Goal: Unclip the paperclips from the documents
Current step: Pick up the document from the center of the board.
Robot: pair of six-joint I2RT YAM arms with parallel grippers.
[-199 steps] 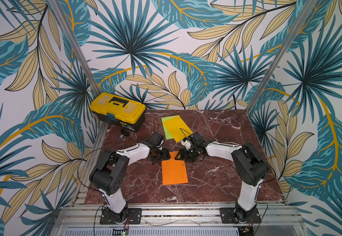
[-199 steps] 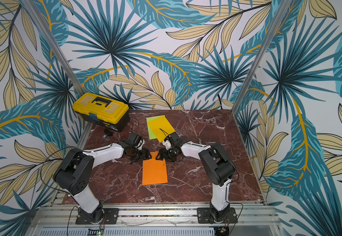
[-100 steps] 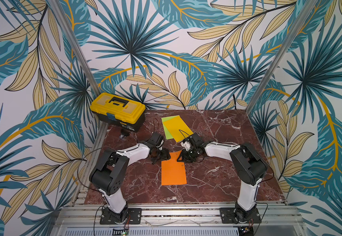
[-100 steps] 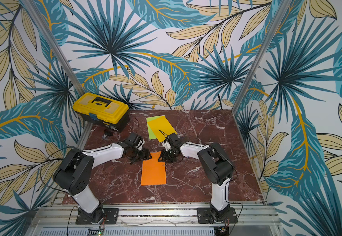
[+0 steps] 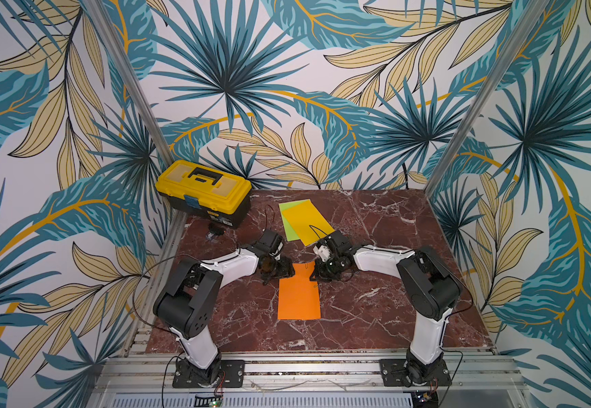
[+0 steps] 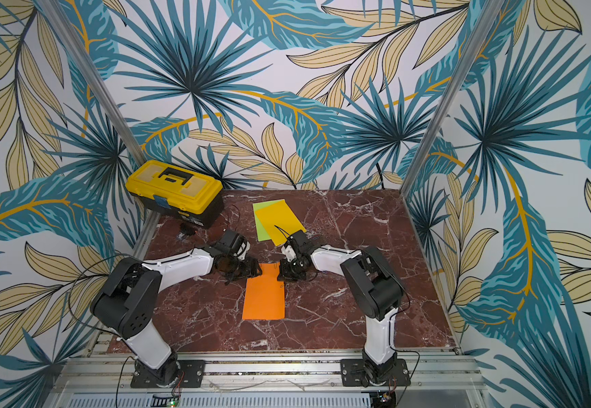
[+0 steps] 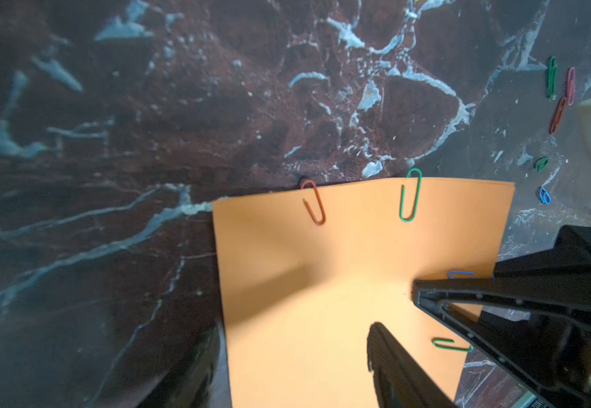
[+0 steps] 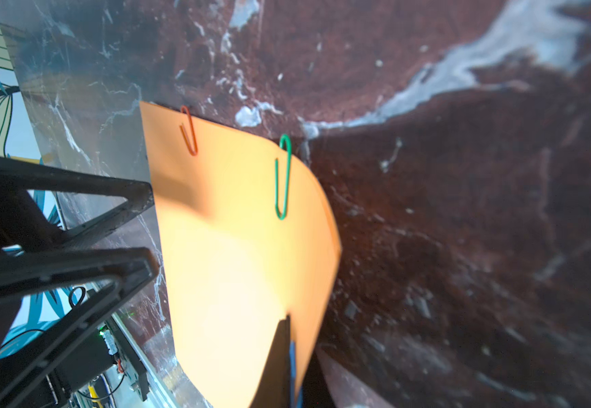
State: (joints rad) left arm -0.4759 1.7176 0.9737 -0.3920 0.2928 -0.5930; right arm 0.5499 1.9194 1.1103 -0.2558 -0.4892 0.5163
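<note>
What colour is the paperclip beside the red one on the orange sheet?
Green; this bent-wire paperclip shows best in the left wrist view.

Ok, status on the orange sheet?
Right gripper shut on blue paperclip at orange sheet's edge. Left gripper open over sheet. Red clip, two green clips still on. Nothing blocking.
</note>
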